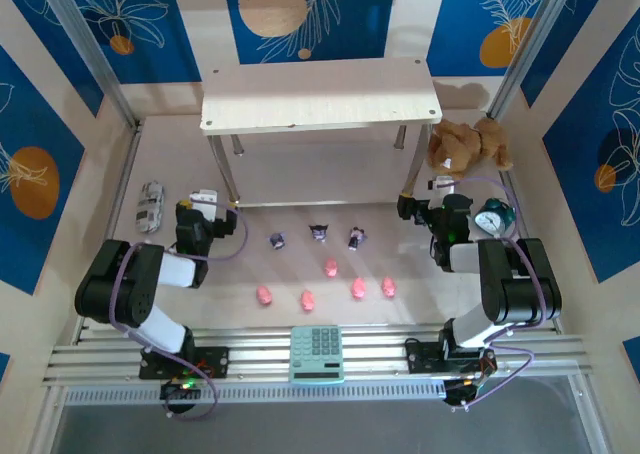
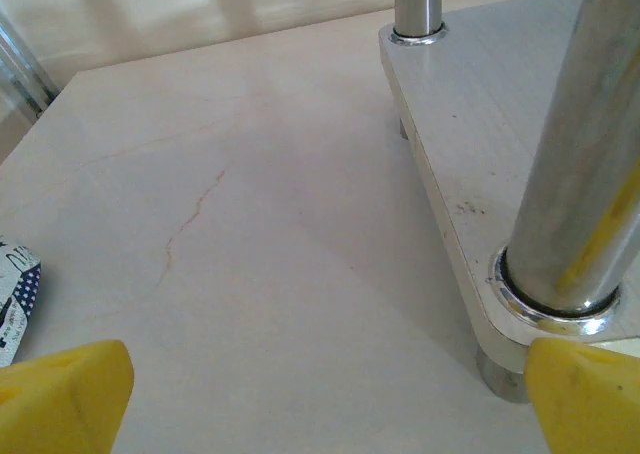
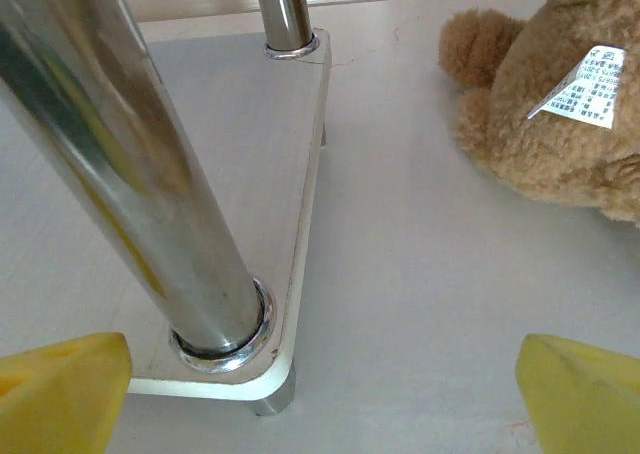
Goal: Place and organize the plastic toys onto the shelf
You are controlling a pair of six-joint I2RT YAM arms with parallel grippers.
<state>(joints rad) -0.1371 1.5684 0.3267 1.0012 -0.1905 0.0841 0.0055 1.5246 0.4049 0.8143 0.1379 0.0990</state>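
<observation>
Risk: we judge either claw may clip a leg of the shelf [image 1: 320, 94] when swinging out, as each sits just beside one.
Left arm: folded low; left claw [image 1: 203, 206] wide, empty.
Right arm: folded low; right claw [image 1: 428, 202] wide, empty, near the plush bear [image 1: 468, 144].
Toys: pink pigs [image 1: 330, 268] and dark figurines [image 1: 319, 232] on our worktop [image 1: 300, 264], before the shelf.

Left arm [image 1: 130, 289] and right arm [image 1: 515, 284] are alike: black rounded joint housings, white links between; thin purple cables [image 1: 240, 236] loop along each; a green light [image 1: 184, 383] glows at the left base; left end effector [image 2: 325, 399] and right end effector [image 3: 325, 394] have blunt yellow fingertips [image 3: 65, 389].
</observation>
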